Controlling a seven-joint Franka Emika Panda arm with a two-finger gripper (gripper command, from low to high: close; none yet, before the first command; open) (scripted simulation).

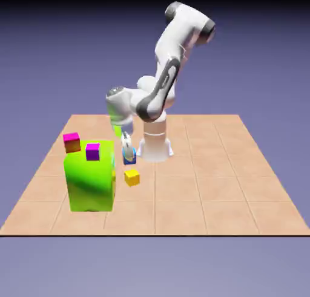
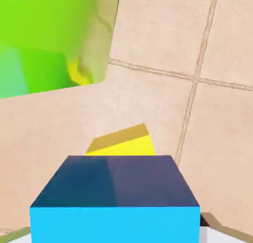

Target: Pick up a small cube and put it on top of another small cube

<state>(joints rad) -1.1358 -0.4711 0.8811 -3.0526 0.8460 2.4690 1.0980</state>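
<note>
While the arm point(image 1: 168, 78) bends down over the bench point(image 1: 200, 169), its hand point(image 1: 128, 153) is clamped on the blue cube point(image 1: 129, 159), w/ the cube btwn the fingertips. In the hand view the cube's bright blue face fills the bottom middle, w/ a darker, purplish-navy face above it; pale bits of the fingers show at its L & R edges, mostly hidden.

In the ext. view the blue cube is in front of the robot's base, a bit to the ext. view's left of it. Yellow cube point(image 1: 132, 178) sits on the tiled bench, nearer the camera than the blue one & near it. In the hand view the yellow cube shows just past the blue cube's far edge, partly hidden by it & turned at a slight angle to it. Can't tell exact height of the blue cube over the bench.

Big lime-green block point(image 1: 91, 179) stands to the ext. view's left of the yellow cube, apart from it; in the hand view it takes the top L corner, w/ teal & yellow patches. Purple cube point(image 1: 92, 152) & magenta-topped orange cube point(image 1: 72, 143) show at the block's upper part, the orange one at its top L corner, purple to its R.
</note>
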